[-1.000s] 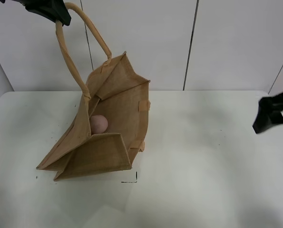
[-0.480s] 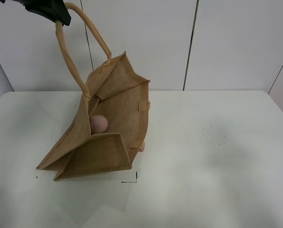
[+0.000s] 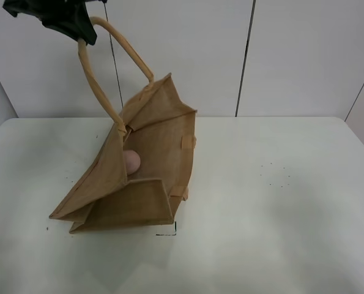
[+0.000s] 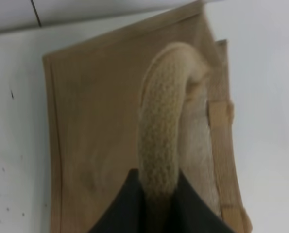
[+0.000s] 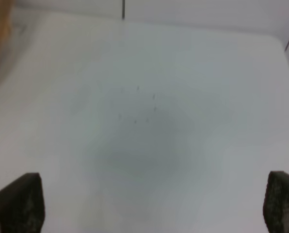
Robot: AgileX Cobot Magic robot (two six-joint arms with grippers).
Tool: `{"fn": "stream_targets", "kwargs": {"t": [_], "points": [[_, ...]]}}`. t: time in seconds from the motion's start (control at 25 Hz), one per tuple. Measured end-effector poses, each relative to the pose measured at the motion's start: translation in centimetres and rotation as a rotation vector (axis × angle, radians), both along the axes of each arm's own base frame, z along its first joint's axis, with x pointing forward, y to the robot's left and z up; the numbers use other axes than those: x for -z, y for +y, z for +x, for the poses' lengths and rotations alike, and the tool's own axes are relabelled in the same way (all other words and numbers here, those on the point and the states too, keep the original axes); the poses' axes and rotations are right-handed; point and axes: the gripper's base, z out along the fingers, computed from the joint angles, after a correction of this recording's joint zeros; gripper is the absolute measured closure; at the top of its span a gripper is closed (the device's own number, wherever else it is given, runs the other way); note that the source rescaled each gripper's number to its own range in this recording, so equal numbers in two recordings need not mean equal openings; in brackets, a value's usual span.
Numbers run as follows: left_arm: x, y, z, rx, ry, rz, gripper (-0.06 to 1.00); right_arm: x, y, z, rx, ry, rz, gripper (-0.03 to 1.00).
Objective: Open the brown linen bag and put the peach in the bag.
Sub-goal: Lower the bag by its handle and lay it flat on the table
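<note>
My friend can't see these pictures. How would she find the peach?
Look on the white table for the big brown linen bag, tipped open with one handle held up by the left claw. Inside sits the peach, the only small, round, pink thing there.

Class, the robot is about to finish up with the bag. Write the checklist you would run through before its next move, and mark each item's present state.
1. Peach inside the bag: ok, it shows through the open mouth.
2. Left tool shut on the handle: ok, the handle sits between its fingers.
3. Bag mouth held open: ok, one side is pulled up.
4. Right tool clear of the bag: ok, open and empty over the bare table.
5. Bag stays put if released: cannot tell; it leans, with its base on the table.
</note>
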Motion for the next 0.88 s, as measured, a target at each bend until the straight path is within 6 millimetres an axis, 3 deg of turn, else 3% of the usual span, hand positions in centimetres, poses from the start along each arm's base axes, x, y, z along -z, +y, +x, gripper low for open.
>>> {"fn": "stream_targets", "kwargs": {"t": [0.16,0.4,0.68,0.76,0.88], "points": [[4.4,-0.7,2.3,-0.004,0.089,0.023,0.94,0.0,0.0,0.0,0.003,-0.001,0.000,-0.03],[12.9,-1.9,6.2,-0.009,0.251,0.071,0.94,0.0,0.0,0.0,0.004,-0.001,-0.001,-0.03],[21.7,-2.9,8.5,-0.009,0.439,0.098,0.94,0.0,0.0,0.0,0.004,-0.001,-0.001,-0.03],[22.5,-3.0,8.6,-0.001,0.454,0.102,0.84,0.0,0.0,0.0,0.004,-0.001,-0.001,-0.03],[22.2,-3.0,8.6,0.007,0.439,0.105,0.46,0.0,0.0,0.0,0.004,-0.001,-0.001,-0.03]]}}
